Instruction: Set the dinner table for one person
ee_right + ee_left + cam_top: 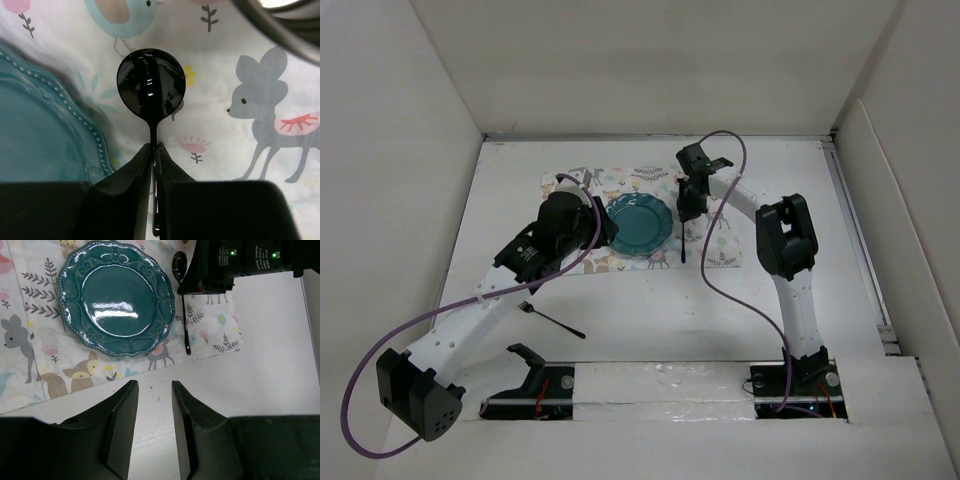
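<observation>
Remote session, place setting for one. At far left a black fork (pixel 552 320) lies on the bare white bench (pixel 650 310), well apart from the rest of the setting and untouched.

To the right of it the left pincer (pixel 152 385) hangs over the left part of the animal-print placemat (pixel 30 340). Its fingers stand a narrow gap apart with nothing between them.

At centre, a teal scalloped plate (pixel 117 297) sits on the placemat, so I count those two items as laid.

Just right of the plate, a black spoon (pixel 151 80) points its bowl toward the far side. The right pincer (pixel 154 147) is starting to loosen on the neck just below the bowl. From my feeds I cannot tell whether the spoon already rests on the cloth or hangs a little above it.

I put the job at roughly halfway. Mat and plate are placed, and the spoon is in position but not yet released. The fork has yet to be brought beside the plate, most likely on its open left side. No knife, glass or napkin shows in any view, so I cannot say whether more is to come.
</observation>
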Robot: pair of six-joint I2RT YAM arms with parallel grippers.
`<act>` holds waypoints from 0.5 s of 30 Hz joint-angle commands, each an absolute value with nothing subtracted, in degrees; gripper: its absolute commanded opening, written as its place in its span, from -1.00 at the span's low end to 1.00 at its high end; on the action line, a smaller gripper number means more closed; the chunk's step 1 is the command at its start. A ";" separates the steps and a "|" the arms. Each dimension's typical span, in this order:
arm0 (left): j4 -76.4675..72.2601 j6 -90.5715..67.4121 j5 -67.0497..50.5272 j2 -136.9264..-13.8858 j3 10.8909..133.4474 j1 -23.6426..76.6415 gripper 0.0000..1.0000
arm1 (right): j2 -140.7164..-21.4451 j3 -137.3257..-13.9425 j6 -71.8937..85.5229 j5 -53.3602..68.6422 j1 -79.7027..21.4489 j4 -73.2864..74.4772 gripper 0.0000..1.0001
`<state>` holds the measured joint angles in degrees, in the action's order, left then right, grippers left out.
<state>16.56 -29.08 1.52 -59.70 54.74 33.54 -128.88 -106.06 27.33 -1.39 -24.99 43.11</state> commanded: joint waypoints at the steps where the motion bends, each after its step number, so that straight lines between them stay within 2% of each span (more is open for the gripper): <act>1: 15.29 -29.62 1.23 -57.92 53.96 33.49 -0.40 | -129.55 -109.16 26.98 -3.34 -25.49 43.15 -0.64; 2: 15.38 -29.62 1.14 -57.92 54.14 33.49 -0.40 | -129.38 -109.33 26.98 -3.77 -25.49 43.33 -0.50; 5: 15.73 -28.83 2.10 -57.92 55.28 33.49 -0.40 | -127.36 -109.42 26.98 -3.96 -25.49 43.59 -0.28; 8: 17.57 -26.73 4.12 -58.53 59.39 33.49 -0.40 | -122.97 -108.99 26.54 -4.65 -26.02 44.03 -0.13; 10: 19.59 -25.49 5.44 -58.88 62.74 33.49 -0.40 | -117.98 -107.85 26.19 -5.36 -26.54 44.03 -0.11; 11: 20.30 -24.53 6.67 -59.06 66.67 33.49 -0.42 | -116.04 -105.67 26.19 -5.36 -27.15 43.60 -0.23; 12: 21.00 -24.17 6.94 -59.41 68.71 33.49 -0.53 | -113.93 -104.08 26.19 -4.75 -27.77 41.85 -0.43; 13: 22.31 -24.08 7.12 -59.50 71.08 33.49 -0.65 | -109.47 -101.97 26.02 -3.96 -28.56 40.44 -0.69; 14: 22.67 -24.17 6.95 -59.50 74.93 33.49 -0.85 | -107.42 -97.08 26.02 -1.08 -31.26 38.34 -1.00; 15: 22.85 -24.95 6.86 -59.33 76.71 33.49 -0.97 | -105.49 -94.51 26.28 -0.53 -33.12 33.62 -1.00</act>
